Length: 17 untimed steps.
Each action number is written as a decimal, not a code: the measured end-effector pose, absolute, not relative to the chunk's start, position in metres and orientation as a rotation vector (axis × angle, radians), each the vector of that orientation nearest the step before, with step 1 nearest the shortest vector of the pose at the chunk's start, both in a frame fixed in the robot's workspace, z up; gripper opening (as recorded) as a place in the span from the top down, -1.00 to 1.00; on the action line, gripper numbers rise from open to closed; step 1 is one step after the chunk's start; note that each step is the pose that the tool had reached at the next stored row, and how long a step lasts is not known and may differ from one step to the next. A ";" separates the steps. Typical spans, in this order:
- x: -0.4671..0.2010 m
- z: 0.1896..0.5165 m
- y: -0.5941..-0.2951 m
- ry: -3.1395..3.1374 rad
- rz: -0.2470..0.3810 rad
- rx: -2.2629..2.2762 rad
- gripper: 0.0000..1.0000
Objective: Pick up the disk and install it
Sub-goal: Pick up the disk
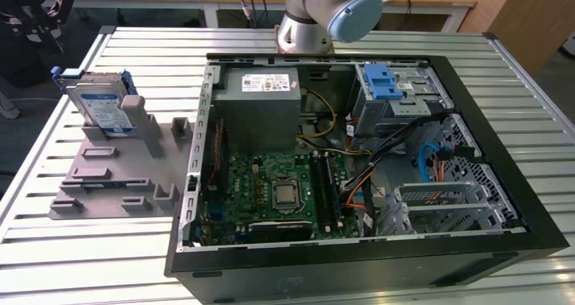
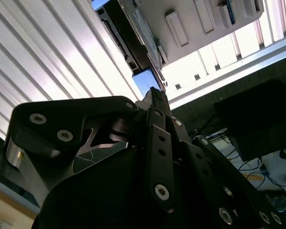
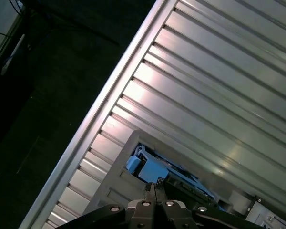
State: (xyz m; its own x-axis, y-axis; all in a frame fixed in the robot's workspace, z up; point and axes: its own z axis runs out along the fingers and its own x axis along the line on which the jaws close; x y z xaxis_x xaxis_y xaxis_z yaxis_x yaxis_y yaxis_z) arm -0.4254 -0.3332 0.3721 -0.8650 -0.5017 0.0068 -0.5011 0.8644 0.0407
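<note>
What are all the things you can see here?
table: one, silver, slatted, under everything
computer case: one, black, open, on the table
holder: one, grey, on the table beside the case
disk: one, silver with blue frame, upright in the holder
circuit board: one, green, inside the case
metal box: one, grey, inside the case
latch: one, blue, inside the case
arm: one, grey and blue, beyond the case
claw: one, black, shut, above the table
</note>
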 end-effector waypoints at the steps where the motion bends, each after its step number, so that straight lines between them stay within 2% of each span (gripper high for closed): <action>1: -0.425 0.372 -0.333 -3.013 -0.059 0.825 0.79; 17: -0.425 0.372 -0.333 -2.948 -0.057 1.025 0.79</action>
